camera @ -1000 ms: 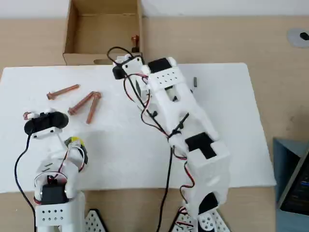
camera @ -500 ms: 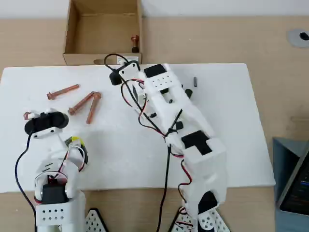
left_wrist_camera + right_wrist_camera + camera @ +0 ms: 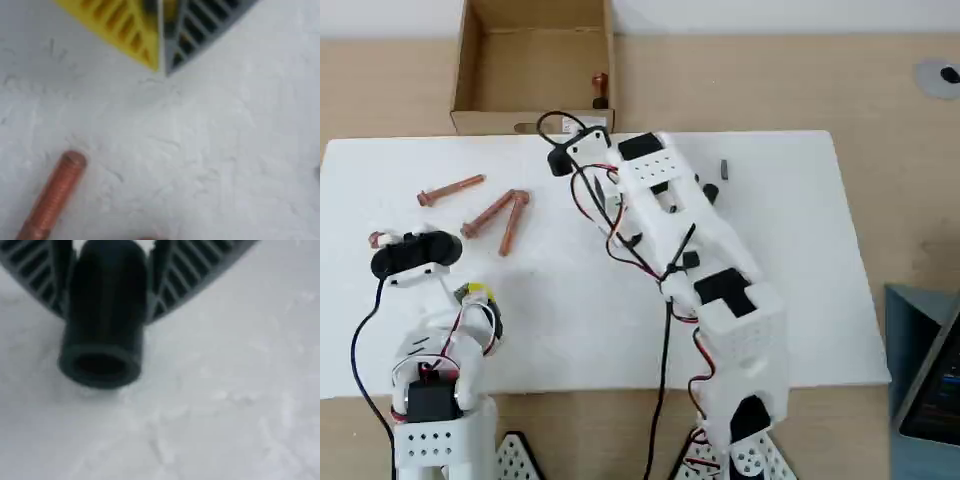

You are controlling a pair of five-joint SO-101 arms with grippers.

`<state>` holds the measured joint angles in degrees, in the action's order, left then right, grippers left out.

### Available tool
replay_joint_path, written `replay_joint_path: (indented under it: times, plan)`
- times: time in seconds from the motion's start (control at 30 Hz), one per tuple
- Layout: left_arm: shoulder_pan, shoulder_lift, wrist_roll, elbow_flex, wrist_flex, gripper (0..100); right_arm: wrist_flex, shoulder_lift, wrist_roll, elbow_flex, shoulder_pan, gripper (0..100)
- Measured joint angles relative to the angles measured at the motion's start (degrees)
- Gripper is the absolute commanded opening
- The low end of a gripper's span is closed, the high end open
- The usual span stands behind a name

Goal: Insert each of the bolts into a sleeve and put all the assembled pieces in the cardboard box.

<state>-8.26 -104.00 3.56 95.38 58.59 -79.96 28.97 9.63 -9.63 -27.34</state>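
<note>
My right gripper (image 3: 106,315) is shut on a dark sleeve (image 3: 102,340), held just above the white mat with its open end facing out. In the high view the right arm (image 3: 665,205) reaches across the mat (image 3: 800,300) toward the cardboard box (image 3: 465,70). One assembled bolt and sleeve (image 3: 599,90) lies inside the box by its right wall. Three copper bolts (image 3: 450,188), (image 3: 487,213), (image 3: 514,222) lie at the mat's left. My left gripper (image 3: 161,67) is shut on nothing above the mat, with a copper bolt (image 3: 52,197) close by.
A small dark sleeve (image 3: 724,170) lies on the mat to the right of the right arm. The left arm (image 3: 415,255) stands at the mat's left front. A dark device (image 3: 925,370) sits at the table's right edge.
The right arm has drawn back from the box's front wall and swung a little to the left. The left arm has not moved.
</note>
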Motion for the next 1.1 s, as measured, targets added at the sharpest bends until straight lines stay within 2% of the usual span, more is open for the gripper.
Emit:
replay_joint_path:
  times: [0.4, 0.63, 0.73, 0.87, 1.1]
  plan:
    - [0.00, 0.00, 0.00, 0.00, 0.00, 1, -19.78, -5.10, 0.00, -19.25, -0.18, 1.0]
    - [0.00, 0.00, 0.00, -2.64, 0.70, 1, -21.10, -17.05, 0.09, -19.87, 0.53, 1.0]
    - [0.00, 0.00, -0.18, -7.65, 3.52, 1, -21.10, -24.79, 0.09, -17.58, 3.08, 1.0]
    - [0.00, 2.29, -4.66, -13.80, 5.71, 1, -21.10, -34.29, 0.09, -10.64, 8.97, 1.0]
    - [0.44, 18.99, -6.77, -25.49, 5.89, 0, -21.10, -50.46, 0.09, 4.40, 18.29, 1.0]
